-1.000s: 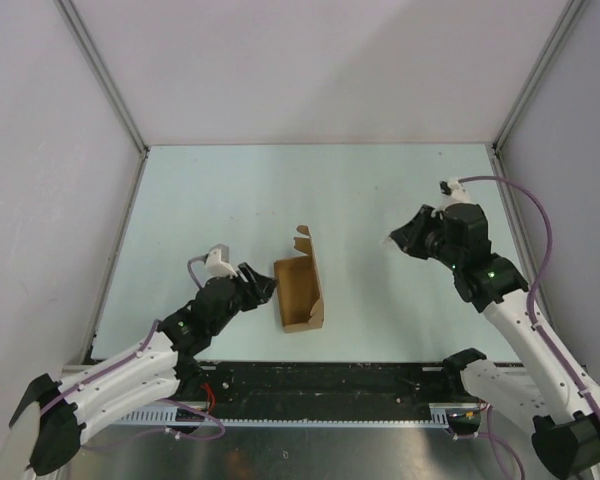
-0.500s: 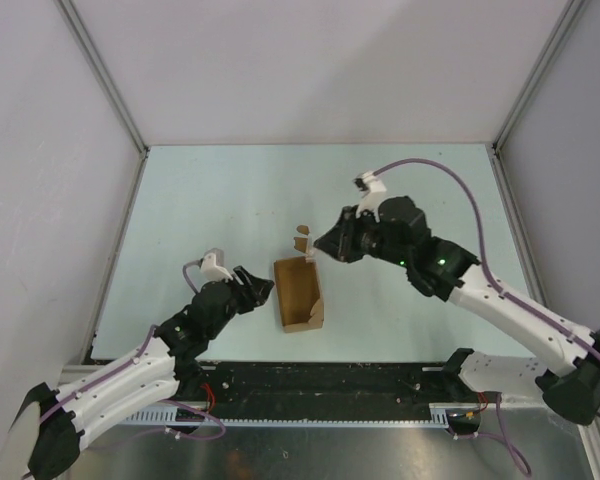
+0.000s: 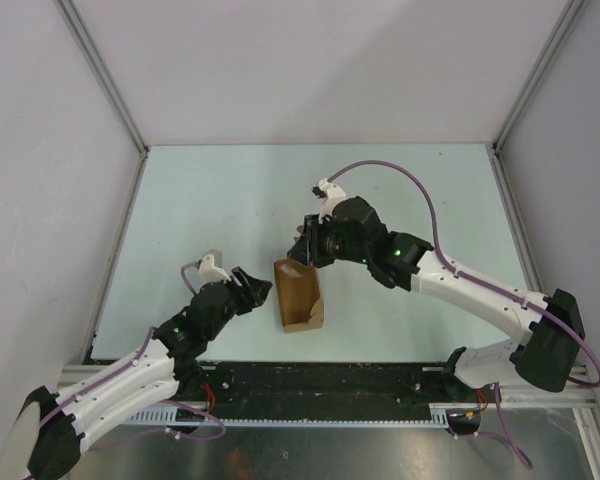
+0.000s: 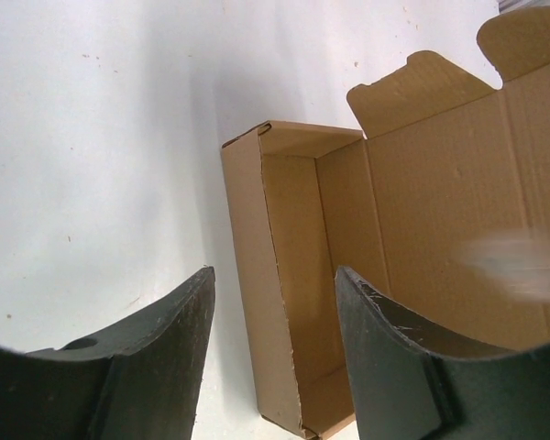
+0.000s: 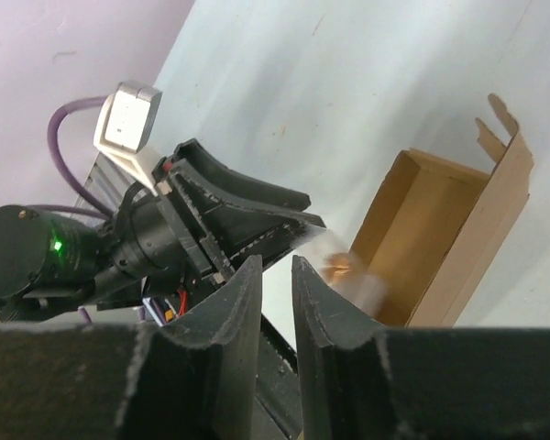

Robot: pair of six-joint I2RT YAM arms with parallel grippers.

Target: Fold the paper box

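Note:
The paper box is a brown cardboard tray standing open on the table, with its lid flap raised along the right long side. In the left wrist view its near left wall lies between my fingers. My left gripper is open at the box's left side and holds nothing. My right gripper hovers over the box's far end by the lid, its jaws almost shut with nothing between them. A blurred clear scrap shows beside its right finger, in front of the box.
The pale green table has grey walls on three sides. A black rail with the arm bases runs along the near edge. The right arm's purple cable arches over the table's middle.
My right arm has swung from the right side of the table leftward to the box's far end, over the lid. My left gripper has edged slightly away from the box. The box has stayed put.

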